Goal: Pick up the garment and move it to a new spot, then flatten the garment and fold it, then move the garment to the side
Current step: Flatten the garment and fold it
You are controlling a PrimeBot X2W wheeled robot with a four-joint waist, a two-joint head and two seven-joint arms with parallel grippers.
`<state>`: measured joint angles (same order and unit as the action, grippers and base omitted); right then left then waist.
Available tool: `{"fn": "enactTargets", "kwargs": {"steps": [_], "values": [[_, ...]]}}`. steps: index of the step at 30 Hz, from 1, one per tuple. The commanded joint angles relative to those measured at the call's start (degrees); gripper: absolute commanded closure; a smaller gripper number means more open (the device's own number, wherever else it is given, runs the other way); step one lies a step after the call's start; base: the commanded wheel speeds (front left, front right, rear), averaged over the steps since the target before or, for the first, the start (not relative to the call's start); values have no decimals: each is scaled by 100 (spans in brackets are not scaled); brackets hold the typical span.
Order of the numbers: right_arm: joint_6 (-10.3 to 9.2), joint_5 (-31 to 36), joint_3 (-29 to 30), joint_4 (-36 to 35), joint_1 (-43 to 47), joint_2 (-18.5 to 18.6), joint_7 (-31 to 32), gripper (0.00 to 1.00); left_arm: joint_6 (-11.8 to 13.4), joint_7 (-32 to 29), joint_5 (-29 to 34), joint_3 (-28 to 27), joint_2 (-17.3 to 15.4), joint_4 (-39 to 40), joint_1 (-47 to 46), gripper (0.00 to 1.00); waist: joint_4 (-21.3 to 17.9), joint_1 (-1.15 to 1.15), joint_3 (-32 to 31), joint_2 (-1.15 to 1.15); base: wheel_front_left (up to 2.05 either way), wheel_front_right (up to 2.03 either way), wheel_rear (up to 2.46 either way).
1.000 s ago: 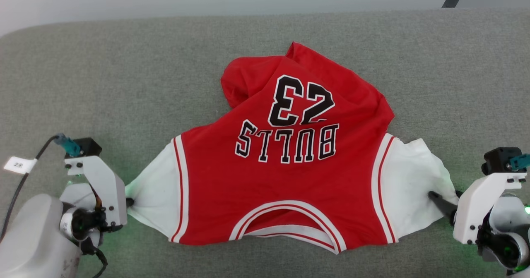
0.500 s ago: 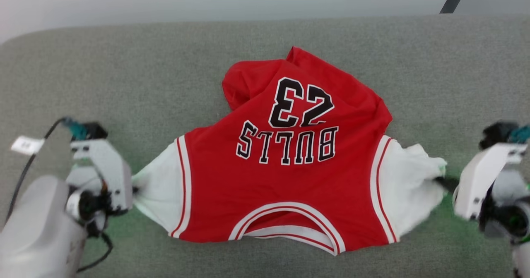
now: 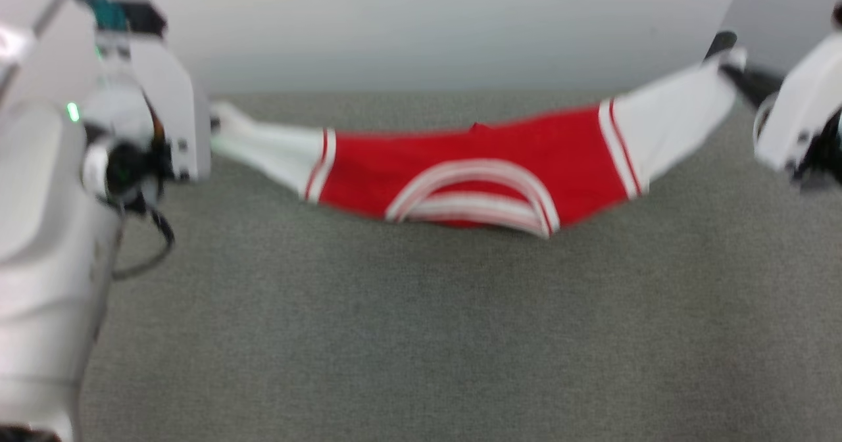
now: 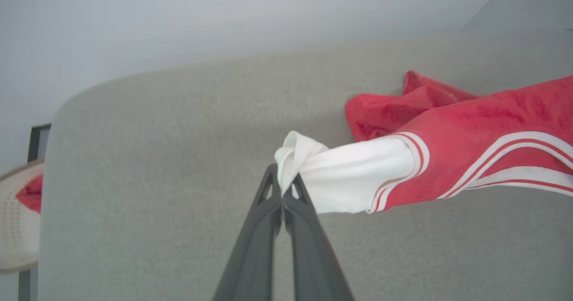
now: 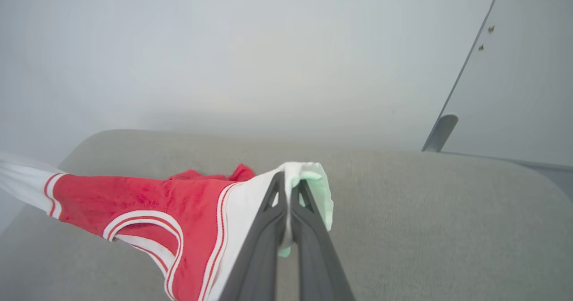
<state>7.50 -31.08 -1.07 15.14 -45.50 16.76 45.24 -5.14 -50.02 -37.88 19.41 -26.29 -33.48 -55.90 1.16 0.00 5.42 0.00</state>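
Our left gripper [image 4: 282,182] is clamped tight on the bunched end of one white sleeve [image 4: 349,175] of the garment [image 4: 474,153]. Our right gripper [image 5: 288,184] is clamped the same way on the end of the other sleeve [image 5: 244,211]. Beneath us the grey cloth surface [image 3: 421,337] runs wide across the head view, with a pale wall [image 3: 427,27] behind it. Over that surface the garment hangs stretched between our two grippers, its red body in the middle and a sleeve drawn out to each side. Our right gripper holds its end higher in the head view than our left does. That view is blurred, so we cannot read any lettering there. We see the striped neck trim [image 3: 473,195] sagging at the low middle of the span, facing us. In the left wrist view a red fold [image 4: 385,110] of the body lies bunched on the surface behind the held sleeve. At that view's left edge we see part of a pale perforated container [image 4: 13,234] with something red inside.
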Motion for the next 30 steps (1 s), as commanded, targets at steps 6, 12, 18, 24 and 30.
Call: {"fn": "enactTargets", "kwargs": {"steps": [6,12,18,24,30], "values": [[-2,103,-96,638,-1122,-215,-738,100,-92,518,279,63,86,-318,-999,100,68,0,-312,0,0,0,0],[-2,194,-246,1530,-2176,-430,-1631,100,-66,1372,524,38,218,-848,-1878,100,45,0,-450,0,0,0,0],[-2,276,-517,2357,-3042,-459,-2441,100,-99,2221,797,126,304,-1374,-2622,100,46,0,-538,0,0,0,0],[-2,216,-735,3114,-3596,-494,-3123,100,-149,2842,880,232,472,-1850,-3097,100,61,0,-601,0,0,0,0],[-2,73,-1038,3630,-3967,-548,-3349,100,-203,3127,826,349,554,-2199,-3399,100,34,0,-425,0,0,0,0]]}}
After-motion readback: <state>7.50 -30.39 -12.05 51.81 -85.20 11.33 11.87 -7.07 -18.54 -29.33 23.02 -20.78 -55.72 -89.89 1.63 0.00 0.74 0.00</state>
